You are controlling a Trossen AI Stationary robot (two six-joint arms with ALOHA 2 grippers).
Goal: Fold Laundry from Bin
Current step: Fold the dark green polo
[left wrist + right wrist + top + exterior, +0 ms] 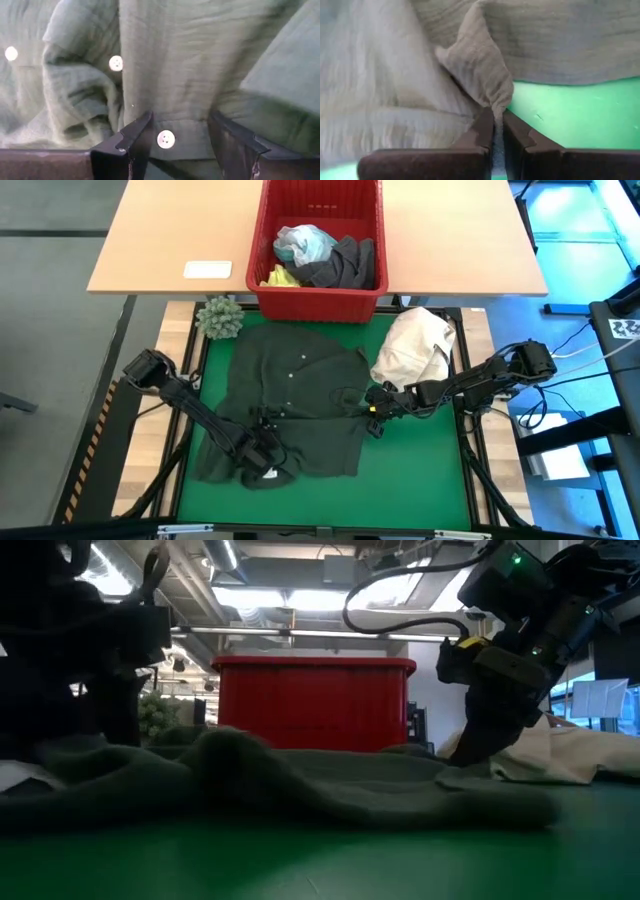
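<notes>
A dark green button shirt lies spread, partly rumpled, on the green mat. My left gripper stands open over the shirt's near left part. Its fingers are on either side of the button band. My right gripper is shut on the shirt's right edge. The red bin stands on the wooden table beyond the mat. It holds turquoise, yellow and dark grey laundry. My left gripper has the flat button band between its open fingers; whether the tips touch the cloth I cannot tell. My right gripper pinches a raised fold of the shirt's right edge between its two fingers. It comes slanting down from the table's right side. The fold peaks up at the fingers, and the rest of the shirt lies on the mat.
A cream-white cloth bundle lies at the mat's far right, close behind my right arm. A green spiky ball sits at the far left corner. A white card lies on the wooden table. Bare mat shows near and right of the shirt.
</notes>
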